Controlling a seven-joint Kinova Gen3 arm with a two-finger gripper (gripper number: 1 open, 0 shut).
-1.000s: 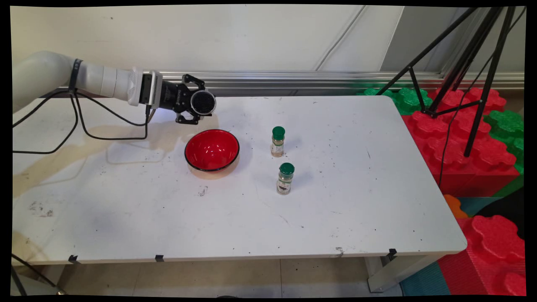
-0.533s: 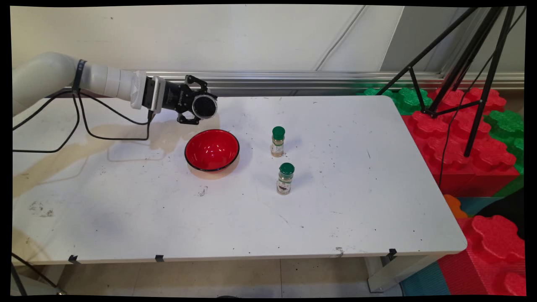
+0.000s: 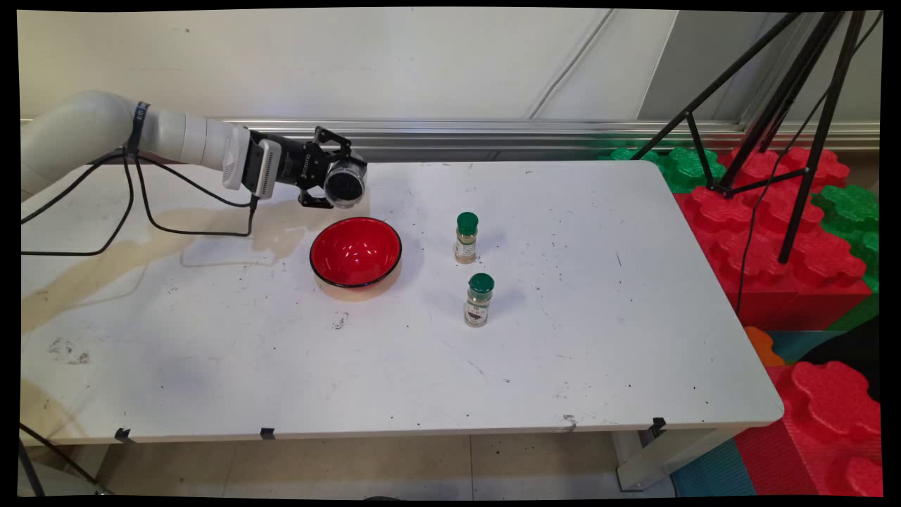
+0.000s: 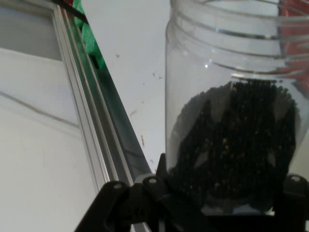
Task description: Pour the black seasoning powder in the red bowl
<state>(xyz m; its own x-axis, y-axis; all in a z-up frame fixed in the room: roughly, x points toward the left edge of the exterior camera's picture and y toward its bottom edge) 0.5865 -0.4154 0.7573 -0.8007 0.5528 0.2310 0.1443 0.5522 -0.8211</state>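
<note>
1. Tilting since a second ago, the gripper (image 3: 336, 184) has edged slightly right and dipped the mouth of its jar (image 3: 345, 184) toward the camera and down, above the table's far left
2. Nearest the camera on the white table (image 3: 394, 366), a green-capped spice bottle (image 3: 479, 300) stands upright; a second green-capped bottle (image 3: 465, 238) stands just behind it, apart from it
3. Left of the bottles sits a red bowl (image 3: 355, 251) with a black rim, right way up
4. Just beyond the bowl's far left rim, the black gripper (image 4: 217, 205) is clamped around a clear, lidless jar (image 4: 231, 96) holding dark grains, held sideways in the air
5. Behind the table runs a metal rail (image 3: 528, 130) along the wall; red and green foam blocks (image 3: 774, 211) and a black tripod (image 3: 795, 91) stand at right
</note>
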